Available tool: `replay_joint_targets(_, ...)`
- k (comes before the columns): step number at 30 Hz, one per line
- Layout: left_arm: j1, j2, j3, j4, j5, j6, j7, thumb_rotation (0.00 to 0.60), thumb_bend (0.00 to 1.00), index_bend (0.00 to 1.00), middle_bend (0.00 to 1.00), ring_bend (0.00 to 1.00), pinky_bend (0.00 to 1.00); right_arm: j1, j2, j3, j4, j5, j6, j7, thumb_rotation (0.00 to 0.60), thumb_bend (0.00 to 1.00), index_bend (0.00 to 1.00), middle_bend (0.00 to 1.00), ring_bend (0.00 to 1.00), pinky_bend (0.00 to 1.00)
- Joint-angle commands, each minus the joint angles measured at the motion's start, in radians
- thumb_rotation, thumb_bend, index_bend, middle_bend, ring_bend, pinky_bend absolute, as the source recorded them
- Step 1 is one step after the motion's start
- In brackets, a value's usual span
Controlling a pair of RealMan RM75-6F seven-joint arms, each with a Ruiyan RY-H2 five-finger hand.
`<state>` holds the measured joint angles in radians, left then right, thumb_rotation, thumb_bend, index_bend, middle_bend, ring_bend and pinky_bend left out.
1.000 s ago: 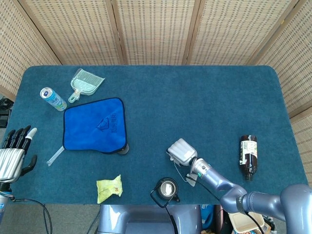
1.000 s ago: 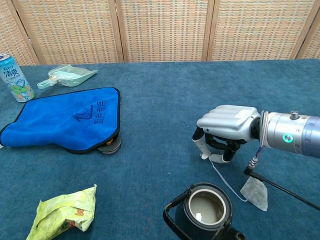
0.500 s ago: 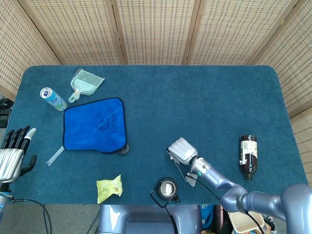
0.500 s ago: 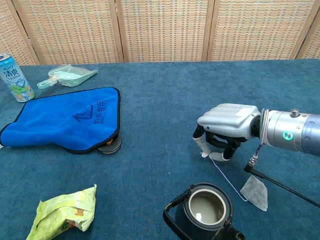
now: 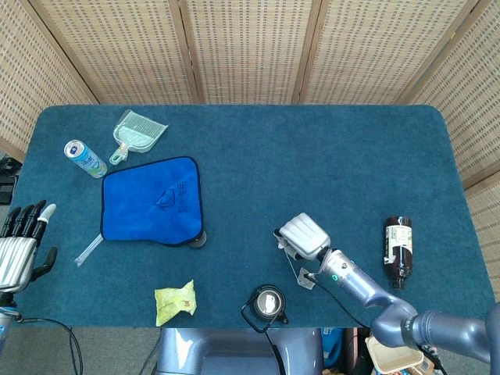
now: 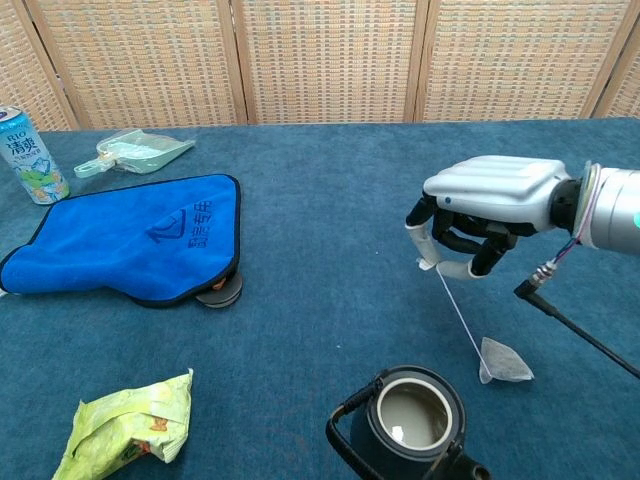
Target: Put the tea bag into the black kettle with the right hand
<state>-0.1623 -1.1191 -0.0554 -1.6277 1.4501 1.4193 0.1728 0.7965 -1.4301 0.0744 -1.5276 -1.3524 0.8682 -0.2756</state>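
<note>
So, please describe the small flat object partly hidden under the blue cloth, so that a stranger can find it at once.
On the dark blue carpeted table, find the bright blue microfibre cloth with black edging on the left side. At its front right corner a small dark round disc sticks out from under the hem. Unlike the crumpled yellow-green snack packet nearer the front edge, it is flat, dark and half covered.

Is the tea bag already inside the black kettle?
No, the tea bag lies on the table beside the black kettle, its string in the right hand.

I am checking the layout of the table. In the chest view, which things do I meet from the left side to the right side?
Drink can → green dustpan → blue cloth → black kettle → tea bag, lying on the table with its string in the right hand.
</note>
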Motion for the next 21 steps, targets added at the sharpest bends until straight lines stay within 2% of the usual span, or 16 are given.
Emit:
replay_joint_targets(1,0.000,0.001,0.000,-0.002,0.000,0.000,0.001,0.600,0.48,0.03,0.00,0.00,0.00,-0.015,0.033,0.001,-0.032,-0.017,0.022,0.023,0.600,0.80,0.63,0.90,0.85,0.89)
replay_joint_targets(11,0.001,0.009,-0.001,-0.015,0.004,0.006,0.010,0.600,0.48,0.03,0.00,0.00,0.00,-0.081,0.193,-0.023,-0.172,-0.114,0.116,0.133,0.600,0.80,0.63,0.90,0.85,0.89)
replay_joint_targets(21,0.003,0.020,-0.008,-0.024,-0.003,0.015,0.014,0.600,0.48,0.03,0.00,0.00,0.00,-0.093,0.246,-0.049,-0.200,-0.251,0.159,0.282,0.600,0.80,0.63,0.90,0.85,0.89)
